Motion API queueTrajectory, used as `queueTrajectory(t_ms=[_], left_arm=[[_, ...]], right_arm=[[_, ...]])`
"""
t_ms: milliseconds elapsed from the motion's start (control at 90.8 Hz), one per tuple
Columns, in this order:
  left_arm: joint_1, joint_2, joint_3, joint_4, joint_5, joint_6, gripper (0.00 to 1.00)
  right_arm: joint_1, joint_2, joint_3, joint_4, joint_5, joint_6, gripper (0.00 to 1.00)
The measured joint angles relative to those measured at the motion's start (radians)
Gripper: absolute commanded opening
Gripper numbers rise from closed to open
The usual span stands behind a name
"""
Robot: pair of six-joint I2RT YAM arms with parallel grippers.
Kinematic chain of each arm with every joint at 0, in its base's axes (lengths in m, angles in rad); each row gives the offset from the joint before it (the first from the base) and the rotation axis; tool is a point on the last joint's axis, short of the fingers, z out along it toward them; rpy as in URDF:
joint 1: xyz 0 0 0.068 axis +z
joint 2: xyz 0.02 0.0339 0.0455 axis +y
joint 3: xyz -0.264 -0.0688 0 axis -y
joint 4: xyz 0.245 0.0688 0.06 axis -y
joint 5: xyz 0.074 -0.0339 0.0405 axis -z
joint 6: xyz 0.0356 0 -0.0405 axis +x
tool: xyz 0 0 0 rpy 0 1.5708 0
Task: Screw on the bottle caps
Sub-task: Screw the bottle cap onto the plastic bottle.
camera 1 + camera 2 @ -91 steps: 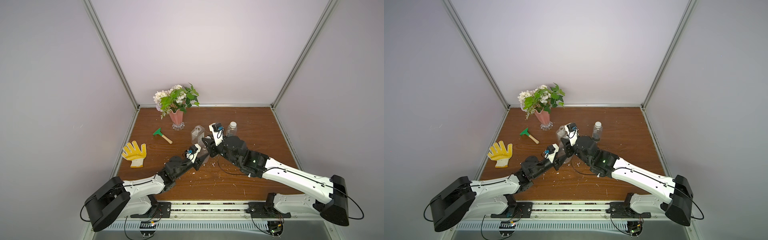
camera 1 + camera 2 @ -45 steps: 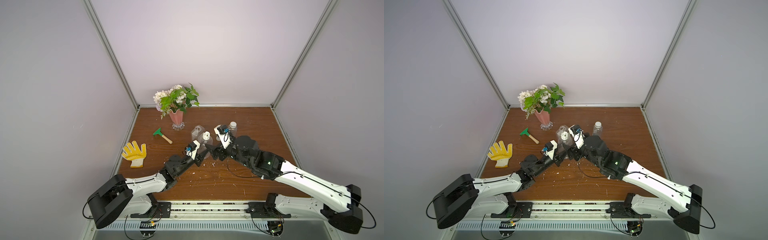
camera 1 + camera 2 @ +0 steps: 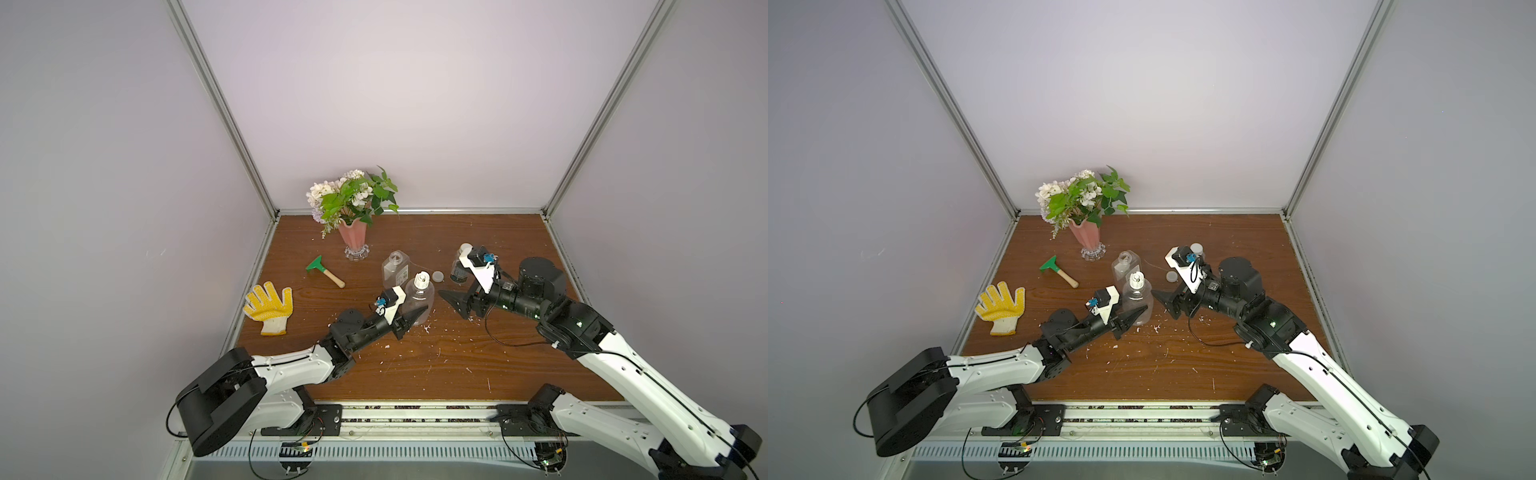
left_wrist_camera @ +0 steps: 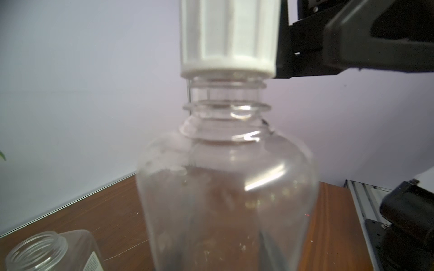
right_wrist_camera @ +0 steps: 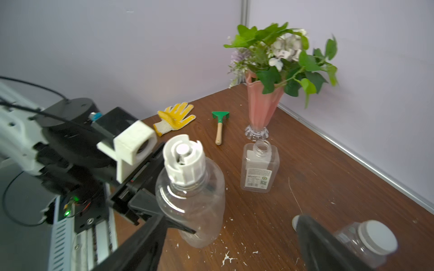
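The left gripper (image 3: 414, 317) clamped the rounded bottle (image 3: 420, 296), ribbed cap (image 3: 421, 279) on its neck; just beside the bottle, the right gripper (image 3: 454, 304) gaped wide.

Ribbed cap (image 4: 227, 35) cut off at edge; slim bottle (image 3: 458, 273) half hidden.

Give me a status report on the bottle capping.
Left gripper shut on rounded bottle. Right gripper open, clear. Ribbed cap on, threads showing below. Square bottle uncapped, nothing blocking.
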Motion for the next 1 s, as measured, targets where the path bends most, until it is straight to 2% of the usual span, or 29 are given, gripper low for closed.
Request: queueTrajectory(t_ms=[198, 308, 396, 693, 826, 1002], left_arm=[[0.000, -0.004, 0.013, 0.000, 0.108, 0.007, 0.43], [0.000, -0.006, 0.013, 0.001, 0.151, 0.012, 0.43], [0.000, -0.006, 0.013, 0.001, 0.182, 0.014, 0.43], [0.000, -0.006, 0.026, 0.001, 0.242, 0.015, 0.43], [0.000, -0.006, 0.027, 0.001, 0.248, 0.016, 0.43], [0.000, -0.006, 0.027, 0.001, 0.255, 0.016, 0.43]], right_arm=[[-0.001, 0.045, 0.064, -0.013, -0.246, -0.132, 0.92], [-0.001, 0.089, 0.112, -0.030, -0.314, -0.191, 0.91], [-0.001, 0.118, 0.135, -0.044, -0.357, -0.224, 0.86], [-0.001, 0.183, 0.162, -0.074, -0.426, -0.280, 0.61], [-0.001, 0.197, 0.163, -0.085, -0.435, -0.286, 0.52], [-0.001, 0.203, 0.163, -0.094, -0.436, -0.290, 0.51]])
